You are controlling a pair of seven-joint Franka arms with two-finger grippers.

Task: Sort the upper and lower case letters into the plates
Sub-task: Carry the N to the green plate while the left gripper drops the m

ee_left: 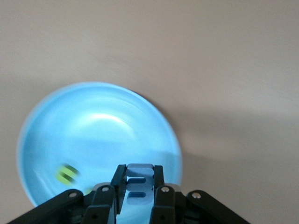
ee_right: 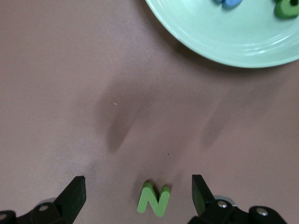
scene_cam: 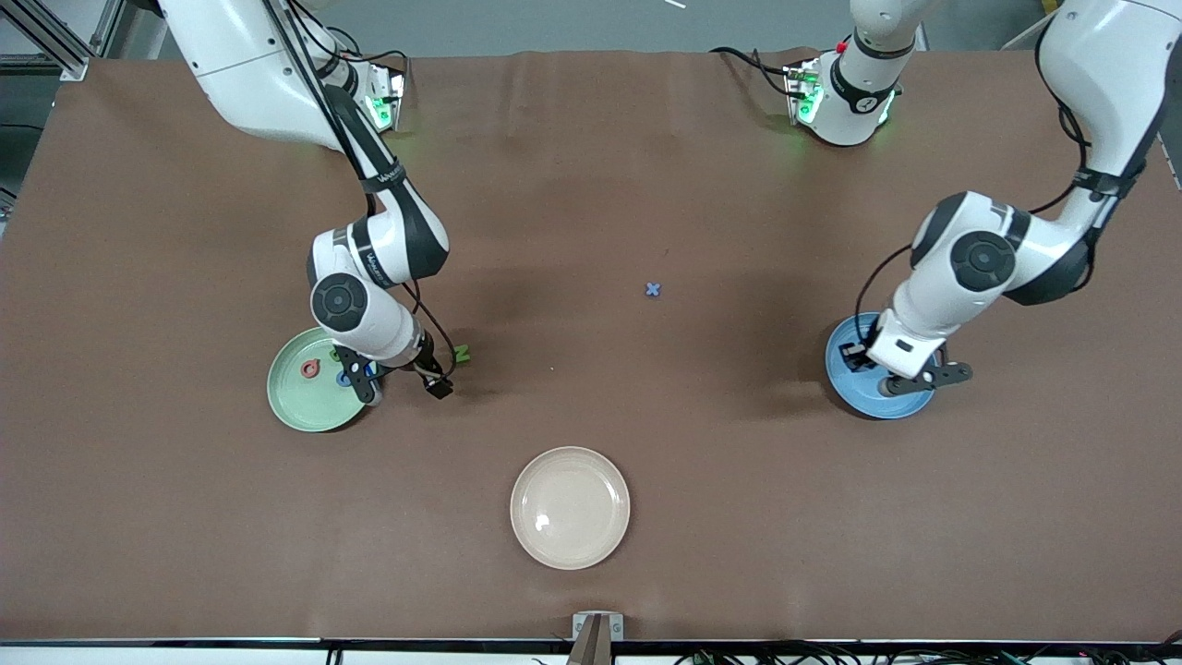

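Green N [ee_right: 154,199] lies flat on the brown table [scene_cam: 646,185], just beside the light green plate [scene_cam: 291,392] on that plate's left-arm side, and we take it as the step in hand. The right gripper [ee_right: 138,196] hangs over it with jaws wide, the letter between them in the right wrist view. To do it well we'd drop straight down, centre the letter, close on its flat sides, lift clear before crossing any rim; the N is thin, so the fingertips likely need to meet the table.

The light green plate already holds a pink-red letter [scene_cam: 310,369], a blue one [ee_right: 229,3] and a green one [ee_right: 286,8]. A blue x [scene_cam: 653,289] lies alone, well apart from the light green plate toward the left arm's end.

The left gripper [ee_left: 135,189] is over the blue plate [scene_cam: 845,356], pinched on a blue letter [ee_left: 138,186]; a green letter [ee_left: 67,173] lies in that plate, blurred.

Room: plenty of bare table around the N except the plate rim close by. The cream plate [scene_cam: 570,507] sits nearer the front camera than the light green plate, out of the path.
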